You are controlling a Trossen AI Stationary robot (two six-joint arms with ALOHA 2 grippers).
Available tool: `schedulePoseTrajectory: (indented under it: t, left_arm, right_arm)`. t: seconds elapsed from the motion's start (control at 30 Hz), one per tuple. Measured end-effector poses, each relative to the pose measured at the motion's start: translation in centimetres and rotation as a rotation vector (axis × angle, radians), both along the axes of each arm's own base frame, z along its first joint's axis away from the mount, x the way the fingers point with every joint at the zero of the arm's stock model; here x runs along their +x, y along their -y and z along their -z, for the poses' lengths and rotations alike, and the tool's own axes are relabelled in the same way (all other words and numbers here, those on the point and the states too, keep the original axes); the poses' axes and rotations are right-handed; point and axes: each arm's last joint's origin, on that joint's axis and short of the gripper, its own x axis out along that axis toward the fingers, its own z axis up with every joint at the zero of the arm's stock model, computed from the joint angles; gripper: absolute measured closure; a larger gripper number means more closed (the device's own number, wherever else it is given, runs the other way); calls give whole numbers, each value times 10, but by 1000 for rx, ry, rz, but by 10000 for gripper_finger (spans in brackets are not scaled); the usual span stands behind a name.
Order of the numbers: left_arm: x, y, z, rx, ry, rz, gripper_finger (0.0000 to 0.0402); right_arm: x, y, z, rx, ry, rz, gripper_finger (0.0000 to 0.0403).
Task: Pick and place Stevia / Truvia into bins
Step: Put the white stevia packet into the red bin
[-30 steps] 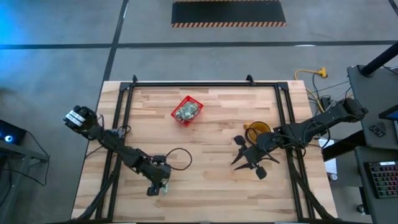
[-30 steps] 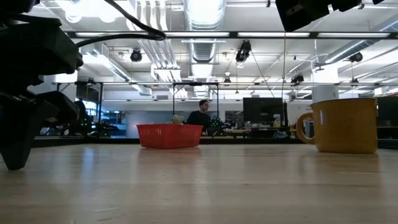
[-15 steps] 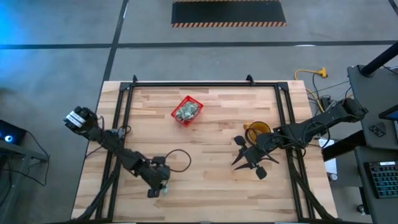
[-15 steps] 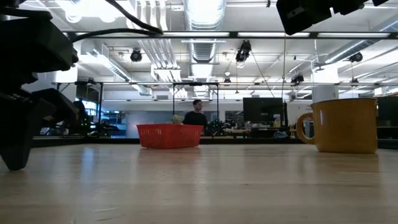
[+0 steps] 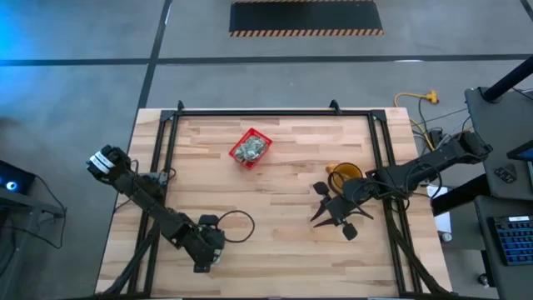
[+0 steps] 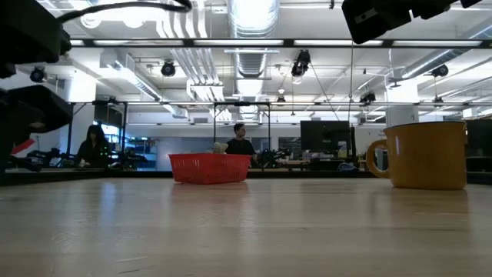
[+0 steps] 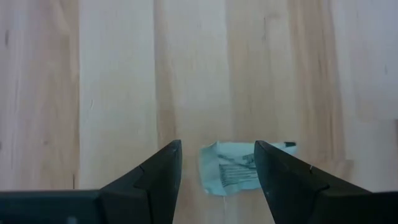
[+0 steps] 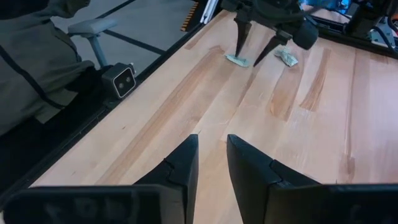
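The red basket (image 5: 251, 148) stands at the table's far middle with several pale Stevia sachets inside; the low view shows its latticed side (image 6: 209, 168). My left gripper (image 5: 204, 260) is open near the table's near-left edge, pointing steeply down. One pale green sachet (image 7: 231, 173) lies flat on the wood between its fingertips, and I cannot tell whether they touch it. A second sachet (image 8: 286, 57) lies on the wood just beside that gripper. My right gripper (image 5: 326, 210) hangs above the table's right half, its fingers (image 8: 211, 163) a little apart and holding nothing.
A yellow mug (image 5: 343, 174) stands right of centre, close to my right arm. A small camera (image 8: 118, 78) sits at the table's edge, with a seated person's grey clothing (image 8: 37, 62) behind it. Bare wood lies between the arms.
My left gripper has risen from the table and drawn toward the near-left corner, staying open. In the low view its dark finger has left the tabletop.
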Motion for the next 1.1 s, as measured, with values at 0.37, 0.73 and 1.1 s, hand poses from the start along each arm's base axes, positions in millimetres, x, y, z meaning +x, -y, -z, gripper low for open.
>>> schedulePoseTrajectory:
  t: [0.37,0.73,1.1]
  left_arm:
    - [9,21,9,67,-53,-25,217]
    - [34,47,1,195,-196,13,239]
    - [31,45,-1,206,-213,41,355]
  right_arm:
    - [-2,1,6,-6,-17,0,324]
    - [-3,1,11,-9,-25,0,333]
    - [-3,1,11,-9,-26,1,326]
